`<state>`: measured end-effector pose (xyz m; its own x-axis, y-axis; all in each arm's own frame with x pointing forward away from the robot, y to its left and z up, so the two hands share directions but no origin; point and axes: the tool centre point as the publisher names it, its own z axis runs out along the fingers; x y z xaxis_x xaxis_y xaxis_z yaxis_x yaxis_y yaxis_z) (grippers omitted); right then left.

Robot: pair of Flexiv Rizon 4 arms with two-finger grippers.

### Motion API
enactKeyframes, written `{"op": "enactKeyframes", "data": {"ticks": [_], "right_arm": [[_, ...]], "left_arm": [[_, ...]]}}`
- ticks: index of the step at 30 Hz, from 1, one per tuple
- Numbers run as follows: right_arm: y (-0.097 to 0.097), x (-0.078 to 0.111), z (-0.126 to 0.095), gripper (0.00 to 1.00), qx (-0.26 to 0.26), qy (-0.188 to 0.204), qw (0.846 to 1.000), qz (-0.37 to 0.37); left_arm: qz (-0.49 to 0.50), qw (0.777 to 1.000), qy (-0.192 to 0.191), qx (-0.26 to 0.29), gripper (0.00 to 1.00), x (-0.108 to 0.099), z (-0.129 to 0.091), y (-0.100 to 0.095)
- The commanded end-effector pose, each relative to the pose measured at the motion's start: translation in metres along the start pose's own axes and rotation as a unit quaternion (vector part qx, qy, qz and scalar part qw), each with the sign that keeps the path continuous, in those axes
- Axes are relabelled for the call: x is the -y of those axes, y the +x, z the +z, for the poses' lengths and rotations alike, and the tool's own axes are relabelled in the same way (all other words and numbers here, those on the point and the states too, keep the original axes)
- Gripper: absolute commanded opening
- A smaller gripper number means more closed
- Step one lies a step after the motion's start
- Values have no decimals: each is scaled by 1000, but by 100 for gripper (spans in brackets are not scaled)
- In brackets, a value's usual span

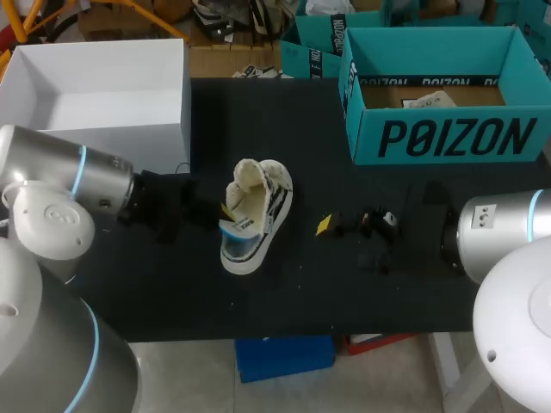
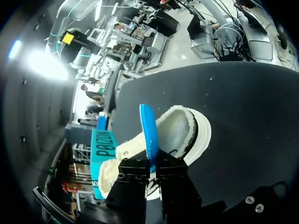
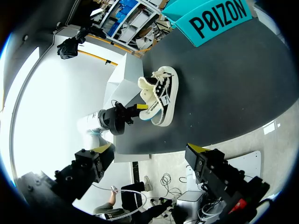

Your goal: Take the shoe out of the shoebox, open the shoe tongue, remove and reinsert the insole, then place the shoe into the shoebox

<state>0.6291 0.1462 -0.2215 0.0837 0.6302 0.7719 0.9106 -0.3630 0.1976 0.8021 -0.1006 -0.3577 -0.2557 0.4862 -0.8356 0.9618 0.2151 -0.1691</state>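
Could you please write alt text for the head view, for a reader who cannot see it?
A white shoe lies on the black table while the left end effector grips its blue insole. The right end effector is open to the shoe's right; a teal shoebox stands farther back.

Black table (image 1: 301,301), white box (image 1: 112,138) (open-topped)

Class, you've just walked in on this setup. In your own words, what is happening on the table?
The left end effector is shut on the blue insole, which stands on edge at the opening of the white shoe. The shoe sits on the black table, outside the teal shoebox. The right end effector is open and empty, apart from the shoe. Whether the insole is coming out or going back in cannot be told.
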Motion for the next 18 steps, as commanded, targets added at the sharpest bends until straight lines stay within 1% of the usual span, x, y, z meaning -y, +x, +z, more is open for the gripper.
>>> {"op": "enactKeyframes", "data": {"ticks": [1, 10, 15, 18], "right_arm": [[-7, 0, -1, 100, -102, 7, 995, 7], [-7, 0, -1, 100, -102, 7, 995, 7], [-7, 0, -1, 100, -102, 7, 995, 7], [-7, 0, -1, 100, -102, 7, 995, 7]], "left_arm": [[0, 1000, -2, -12, 0, 4, 2, 0], [0, 1000, 0, -15, 0, 7, 2, 0], [2, 1000, 0, -12, 0, 13, 1, -1], [3, 1000, 1, -16, 0, 16, 3, 2]]}}
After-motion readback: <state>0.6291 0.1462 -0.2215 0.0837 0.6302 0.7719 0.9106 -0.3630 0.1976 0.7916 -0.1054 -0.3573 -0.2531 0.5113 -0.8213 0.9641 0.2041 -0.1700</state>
